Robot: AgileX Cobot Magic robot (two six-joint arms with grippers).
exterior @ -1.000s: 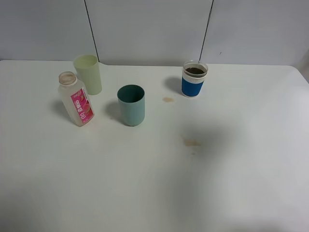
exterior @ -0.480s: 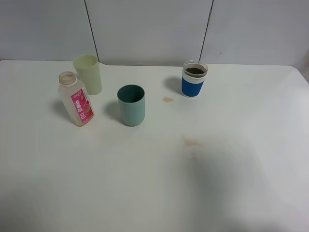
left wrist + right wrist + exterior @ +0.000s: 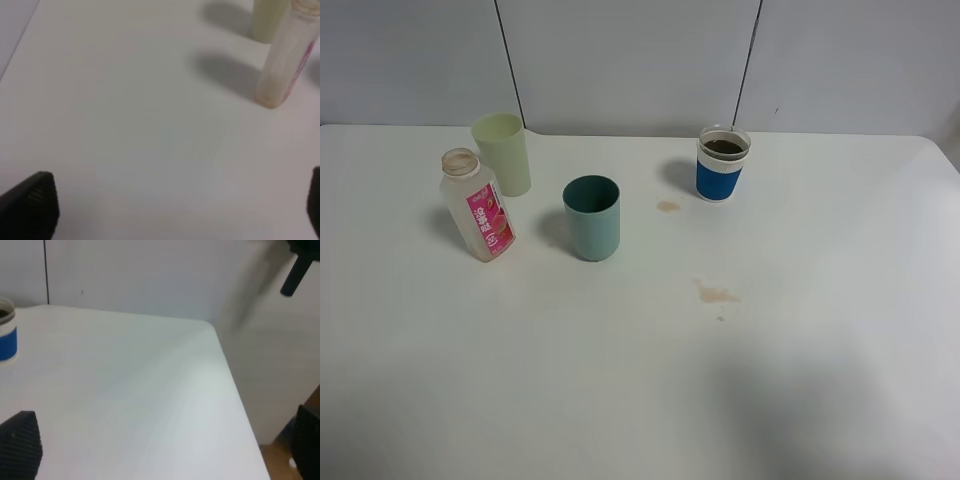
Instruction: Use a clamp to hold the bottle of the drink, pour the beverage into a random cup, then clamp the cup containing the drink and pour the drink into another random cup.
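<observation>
Smooth white desk (image 3: 620,400), matte, with rounded far corners. Bottle (image 3: 477,205) of translucent plastic, upright, pink label on one side, no cap on; stands near the far left corner. Just beyond it toward the far edge, a pale yellow-green plastic cup (image 3: 502,153), cylindrical with a slight taper, upright, close to the bottle but apart from it. Teal plastic cup (image 3: 592,217), matte, same tapered form, upright, between the bottle and the desk's middle, interior not readable. Near the far edge, right of centre, a white paper cup (image 3: 722,163) with a blue band, upright, dark liquid visible at the rim. Two small brownish stains on the surface: one (image 3: 667,206) beside the paper cup, one (image 3: 716,294) irregular, closer to the desk's middle.

Left gripper (image 3: 165,210): dark textured fingertips (image 3: 30,202) set wide apart, nothing held, over bare desk near the left edge. Right gripper (image 3: 165,445): fingertips (image 3: 20,440) likewise spread, nothing held, over the right side near the rounded far right corner.
</observation>
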